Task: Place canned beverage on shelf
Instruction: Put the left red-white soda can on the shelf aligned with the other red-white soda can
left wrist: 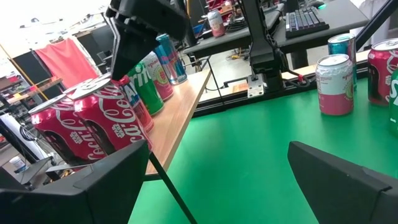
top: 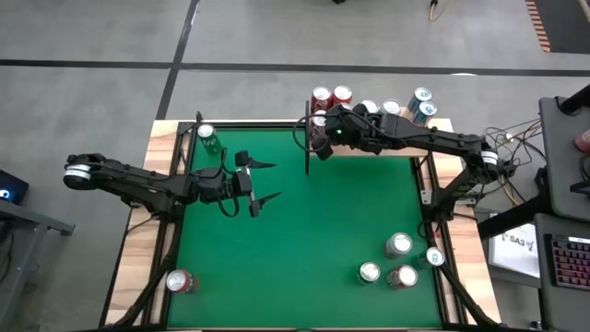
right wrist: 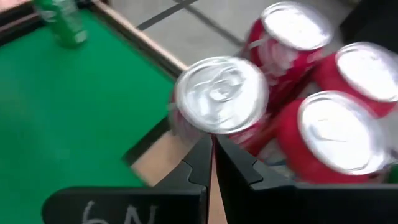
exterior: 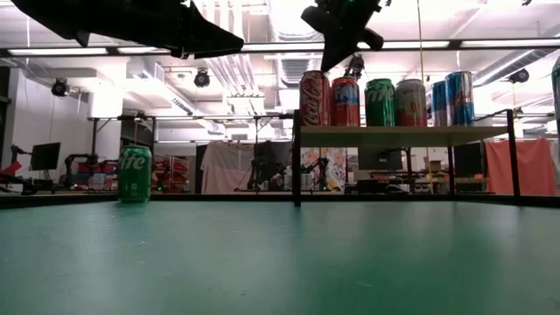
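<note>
While the green felt desk (top: 313, 231) lies flat inside its pale wooden frame, a grey concrete floor surrounds it and a bright workshop with ceiling lights, monitors and cables fills the room behind. Taking the shelf (top: 369, 138) as the landmark: far to its left, near the desk's front corner, a red can (top: 181, 281) stands on the felt. A green can (top: 206, 138) stands upright well left of the shelf, at the same far edge of the desk. Between that can and the shelf hangs the left gripper (top: 262, 182), over bare felt, its two dark pointed fingers spread wide and holding nothing.

The shelf itself is a small light-wood board on thin black metal posts (exterior: 297, 157), raised above the felt. On it stand cylindrical metal cans with shiny silver tops: red cola cans (exterior: 315, 99) at its left end, then a green one (exterior: 380, 102), another red and blue ones (exterior: 460, 98) toward its right end. The right gripper (right wrist: 213, 163) hovers just above the shelf's left end, its fingers pressed together and empty, their tips right beside the rim of a red can's top (right wrist: 221, 93) in the wrist view; whether they touch it I cannot tell.

Well in front of the shelf's right end, a cluster of loose cans (top: 398, 260) stands on the felt.
</note>
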You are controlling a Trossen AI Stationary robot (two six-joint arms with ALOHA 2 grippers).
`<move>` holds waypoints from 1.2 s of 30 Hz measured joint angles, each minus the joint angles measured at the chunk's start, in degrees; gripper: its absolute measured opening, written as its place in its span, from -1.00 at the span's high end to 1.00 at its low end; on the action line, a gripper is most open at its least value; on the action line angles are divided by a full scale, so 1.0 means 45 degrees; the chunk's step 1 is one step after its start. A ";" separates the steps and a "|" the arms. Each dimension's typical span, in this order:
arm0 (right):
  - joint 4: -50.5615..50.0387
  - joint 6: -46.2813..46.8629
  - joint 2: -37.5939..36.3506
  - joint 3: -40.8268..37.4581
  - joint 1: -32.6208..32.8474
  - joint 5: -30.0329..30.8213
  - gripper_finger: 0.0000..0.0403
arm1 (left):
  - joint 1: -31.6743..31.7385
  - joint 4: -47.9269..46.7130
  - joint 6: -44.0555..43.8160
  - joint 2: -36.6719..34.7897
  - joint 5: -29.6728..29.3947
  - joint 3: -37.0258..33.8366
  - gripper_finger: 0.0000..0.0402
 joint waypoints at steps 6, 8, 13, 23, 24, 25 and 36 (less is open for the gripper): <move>0.0015 0.0219 0.0145 0.0000 -0.0002 -0.0719 0.94 | 0.0000 0.0000 0.0000 0.0000 0.0000 0.0000 -0.84; 0.0021 0.0140 0.0267 0.0000 -0.0069 -0.0241 0.94 | 0.0000 0.0000 0.0000 0.0000 0.0000 0.0000 -0.84; 0.0019 -0.0089 0.0340 0.0000 -0.0114 0.0365 0.94 | 0.0000 0.0000 -0.0004 0.0000 0.0000 0.0000 -0.84; 0.0228 -0.0013 0.0514 0.0000 0.0078 0.0498 0.94 | 0.0000 0.0000 -0.0004 0.0000 0.0000 0.0000 -0.84; 0.0352 -0.0166 0.0563 0.0000 0.0034 0.0675 0.94 | 0.0000 0.0000 -0.0004 0.0000 0.0000 0.0000 -0.84; 0.0384 -0.0198 0.0580 0.0000 -0.0004 0.0754 0.94 | 0.0000 0.0000 -0.0004 0.0000 0.0000 0.0000 -0.84; 0.0606 0.0255 0.0535 0.0056 0.0323 0.0293 0.94 | 0.0000 -0.0003 -0.0002 0.0000 0.0000 0.0000 -0.84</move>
